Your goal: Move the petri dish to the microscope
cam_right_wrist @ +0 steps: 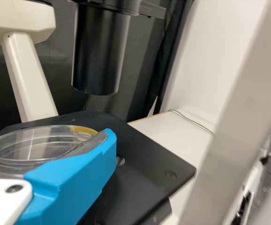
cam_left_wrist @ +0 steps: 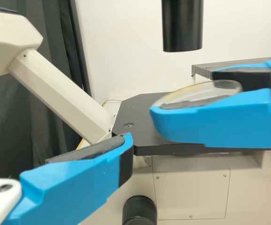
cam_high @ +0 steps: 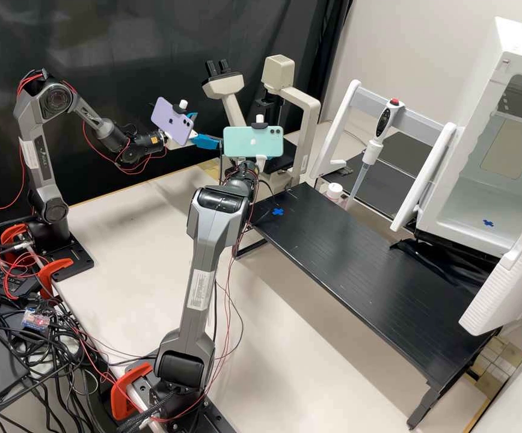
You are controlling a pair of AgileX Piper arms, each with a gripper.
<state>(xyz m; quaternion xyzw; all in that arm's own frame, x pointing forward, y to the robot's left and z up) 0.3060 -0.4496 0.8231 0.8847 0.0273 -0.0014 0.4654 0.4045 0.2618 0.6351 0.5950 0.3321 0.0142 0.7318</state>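
In the high view my left gripper (cam_high: pixel 207 128) stands beside the microscope, its blue fingers apart; the left wrist view shows one finger of this gripper (cam_left_wrist: pixel 86 173), holding nothing. The right gripper (cam_high: pixel 260 162) is mostly behind a green phone in the high view. Seen from the left wrist, the right gripper (cam_left_wrist: pixel 186 96) is shut on the clear petri dish (cam_left_wrist: pixel 226 85). In the right wrist view the right gripper (cam_right_wrist: pixel 51 136) holds the petri dish (cam_right_wrist: pixel 32 140) near the microscope's black stage (cam_right_wrist: pixel 149 161), below the black objective tube. Contact with the stage cannot be told.
The beige microscope (cam_high: pixel 309 108) stands at the back of the bench. A black raised table (cam_high: pixel 357 264) with a blue cross lies to the right, by a pipette (cam_high: pixel 366 159) on a stand, a white bottle (cam_high: pixel 334 191) and an open white chamber (cam_high: pixel 477 210).
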